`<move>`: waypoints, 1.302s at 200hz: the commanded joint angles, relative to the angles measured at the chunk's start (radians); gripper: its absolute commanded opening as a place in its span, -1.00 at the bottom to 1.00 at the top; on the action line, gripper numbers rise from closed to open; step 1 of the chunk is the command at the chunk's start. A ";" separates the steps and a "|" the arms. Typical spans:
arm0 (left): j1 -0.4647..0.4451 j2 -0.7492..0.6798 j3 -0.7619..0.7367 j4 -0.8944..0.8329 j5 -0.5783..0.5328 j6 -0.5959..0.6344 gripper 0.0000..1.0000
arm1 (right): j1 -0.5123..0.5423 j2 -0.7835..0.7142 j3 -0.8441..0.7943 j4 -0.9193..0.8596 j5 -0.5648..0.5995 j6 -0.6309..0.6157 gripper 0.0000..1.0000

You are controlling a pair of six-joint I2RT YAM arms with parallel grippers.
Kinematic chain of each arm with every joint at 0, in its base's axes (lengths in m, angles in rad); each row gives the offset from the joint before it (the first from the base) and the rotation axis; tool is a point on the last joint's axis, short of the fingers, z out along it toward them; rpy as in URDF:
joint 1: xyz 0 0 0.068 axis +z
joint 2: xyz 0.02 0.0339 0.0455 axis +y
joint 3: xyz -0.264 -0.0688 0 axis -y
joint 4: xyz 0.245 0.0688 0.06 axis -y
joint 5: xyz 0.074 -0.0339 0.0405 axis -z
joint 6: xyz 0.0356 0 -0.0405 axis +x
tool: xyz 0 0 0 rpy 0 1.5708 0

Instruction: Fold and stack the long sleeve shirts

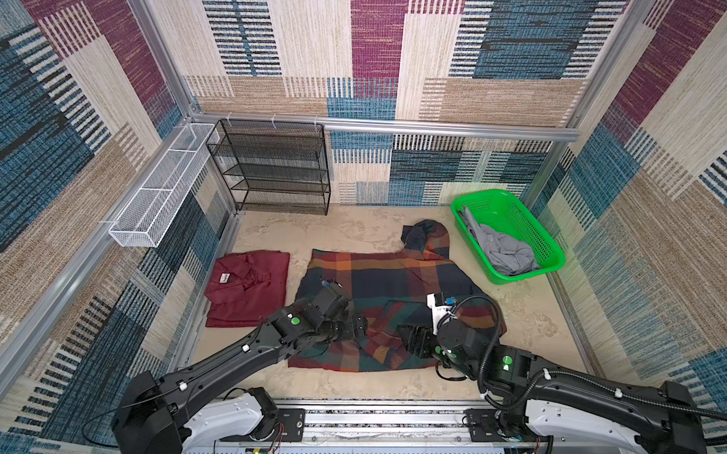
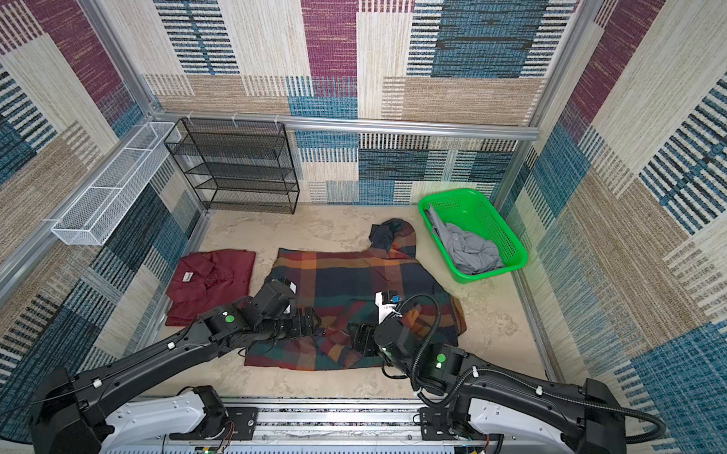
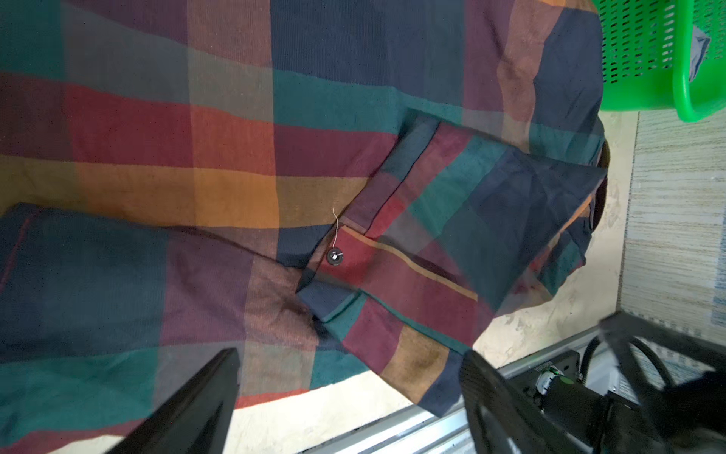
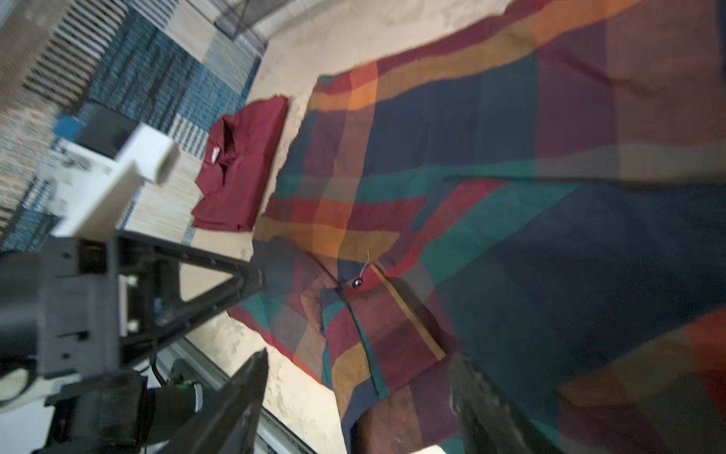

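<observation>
The plaid shirt [image 1: 393, 279] [image 2: 351, 277] lies spread in the middle of the table, one sleeve bunched at its back right corner [image 1: 426, 238]. A buttoned cuff [image 3: 336, 255] [image 4: 357, 283] lies folded over its near part. The maroon shirt [image 1: 247, 290] [image 2: 212, 285] lies folded to its left. The grey shirt [image 1: 502, 249] [image 2: 469, 248] sits crumpled in the green basket. My left gripper [image 1: 358, 325] [image 3: 349, 355] hovers open over the plaid shirt's near left part. My right gripper [image 1: 412, 338] [image 4: 358, 355] faces it, open, over the near hem. Neither holds anything.
The green basket [image 1: 492, 195] stands at the back right. A black mesh shelf [image 1: 272, 166] stands against the back wall, and a white wire basket [image 1: 159, 187] hangs on the left wall. A metal rail [image 1: 388, 420] runs along the table's front edge.
</observation>
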 commanded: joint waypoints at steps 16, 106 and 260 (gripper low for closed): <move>0.000 -0.076 -0.032 -0.084 -0.123 0.038 0.84 | -0.007 0.130 -0.002 0.128 -0.188 0.006 0.33; 0.000 -0.239 -0.111 -0.148 -0.182 0.037 0.84 | -0.105 0.375 0.015 0.170 -0.303 0.095 0.34; 0.001 -0.308 -0.121 -0.181 -0.217 0.057 0.83 | -0.108 0.326 0.046 0.114 -0.307 -0.024 0.21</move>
